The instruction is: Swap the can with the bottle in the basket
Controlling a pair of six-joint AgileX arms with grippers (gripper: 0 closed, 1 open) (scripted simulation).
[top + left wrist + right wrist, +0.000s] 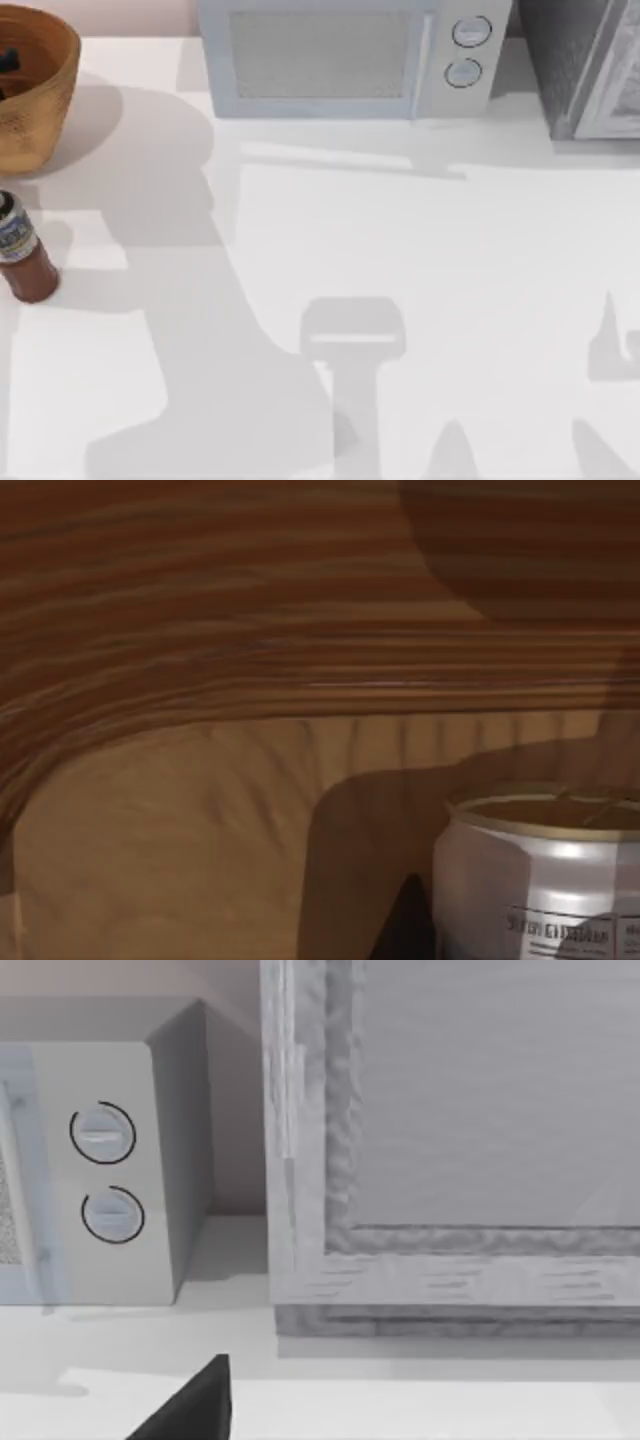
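One reddish-brown bottle with a blue-and-white label band (20, 250) stands on the white table (420, 300) at its left edge, just in front of the orange-brown woven wicker basket (40, 100).

Left wrist camera shows the white cylindrical can (540, 880) upright inside the basket (near its wall); I cannot tell whether either of my grippers is open or closed. Grey microwave (350, 55) at rear.

1. The white table (450, 250) is brightly and evenly lit; soft-edged grey arm shadows lie across it in front of the pale grey microwave (350, 55).
2. The orange-brown woven wicker basket (250, 610) interior is dim and streaked with blur.
3. The silver-white cylindrical can (540, 880) carries a bright glare band.
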